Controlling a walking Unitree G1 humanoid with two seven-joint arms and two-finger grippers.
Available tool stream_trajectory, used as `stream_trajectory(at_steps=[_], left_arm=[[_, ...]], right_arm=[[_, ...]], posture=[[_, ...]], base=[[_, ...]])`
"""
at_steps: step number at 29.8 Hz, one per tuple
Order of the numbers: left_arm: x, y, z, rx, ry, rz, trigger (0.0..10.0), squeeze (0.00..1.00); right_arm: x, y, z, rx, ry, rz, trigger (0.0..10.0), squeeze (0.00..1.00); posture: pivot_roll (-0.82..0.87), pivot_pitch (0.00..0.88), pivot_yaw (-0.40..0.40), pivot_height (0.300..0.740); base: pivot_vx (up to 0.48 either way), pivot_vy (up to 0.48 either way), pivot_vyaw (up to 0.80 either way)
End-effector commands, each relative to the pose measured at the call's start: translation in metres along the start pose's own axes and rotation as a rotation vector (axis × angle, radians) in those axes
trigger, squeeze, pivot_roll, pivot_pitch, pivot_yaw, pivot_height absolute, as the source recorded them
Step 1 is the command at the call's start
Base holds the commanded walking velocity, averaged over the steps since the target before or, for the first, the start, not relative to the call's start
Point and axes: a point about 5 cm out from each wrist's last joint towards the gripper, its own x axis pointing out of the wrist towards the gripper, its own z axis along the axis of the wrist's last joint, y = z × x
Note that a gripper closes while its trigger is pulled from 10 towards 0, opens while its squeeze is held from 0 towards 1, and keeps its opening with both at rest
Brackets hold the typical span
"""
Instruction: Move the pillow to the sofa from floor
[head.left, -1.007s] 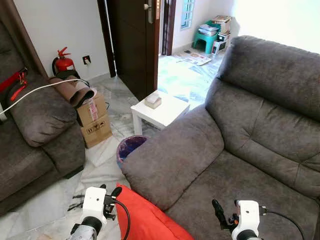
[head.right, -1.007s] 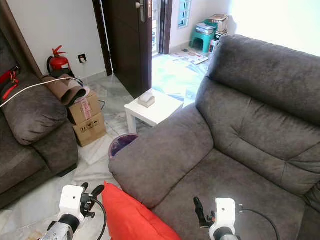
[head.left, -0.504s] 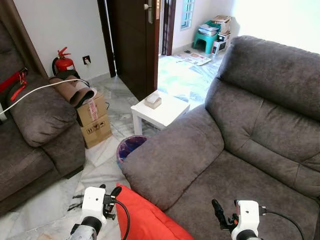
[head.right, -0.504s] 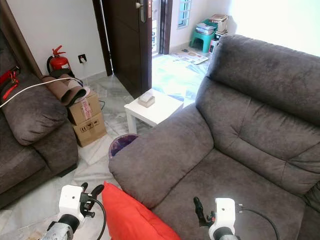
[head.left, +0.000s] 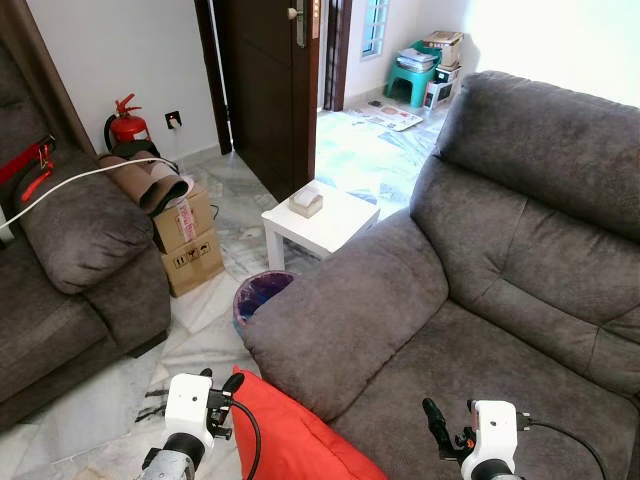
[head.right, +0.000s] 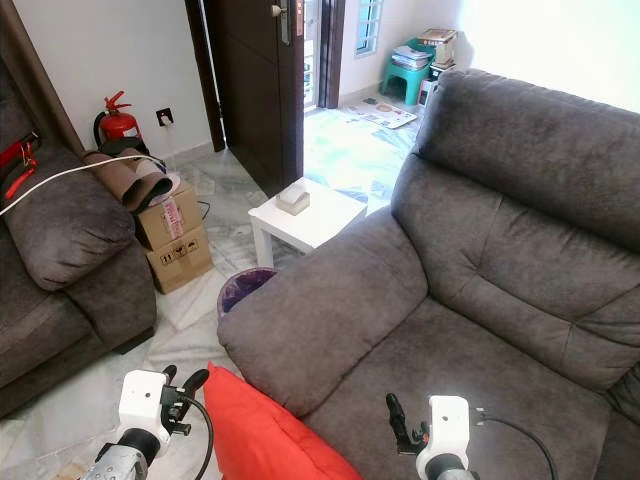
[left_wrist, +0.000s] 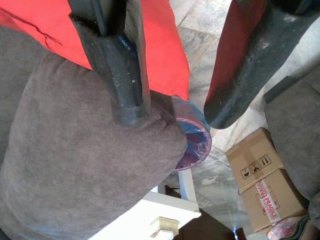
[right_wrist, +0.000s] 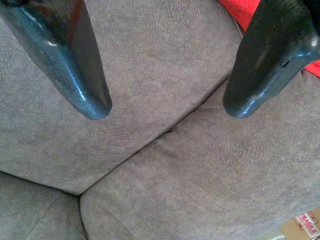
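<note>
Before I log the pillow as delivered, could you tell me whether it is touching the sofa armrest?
Touching. In the left eye view the pillow leans against the front of the armrest with no floor between them; the left wrist view shows the same.

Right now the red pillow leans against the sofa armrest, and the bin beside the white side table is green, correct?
Not quite. The bin is purple with a blue liner, as the left eye view shows. The red pillow does lean against the sofa armrest, near the white side table.

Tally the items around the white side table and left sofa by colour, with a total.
Red: 2, pillow, fire extinguisher
White: 1, side table
Brown: 2, cardboard boxes
Purple: 1, bin
Total: 6
</note>
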Motion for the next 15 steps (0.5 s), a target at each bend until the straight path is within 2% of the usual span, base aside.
stream_trajectory(at_steps=[1, 15], left_arm=[[0.0001, -0.0009, 0.0014, 0.006, -0.007, -0.006, 10.0, 0.00], [-0.0005, 0.0004, 0.0019, 0.011, -0.010, -0.005, 10.0, 0.00]], right_arm=[[0.0018, 0.0004, 0.0022, 0.013, -0.006, -0.006, 10.0, 0.00], [0.0018, 0.0006, 0.0019, 0.012, -0.004, -0.003, 10.0, 0.00]], posture=[[0.01, 0.062, -0.011, 0.740], [0.01, 0.062, -0.011, 0.740]], base=[[0.000, 0.000, 0.00], [0.000, 0.000, 0.00]])
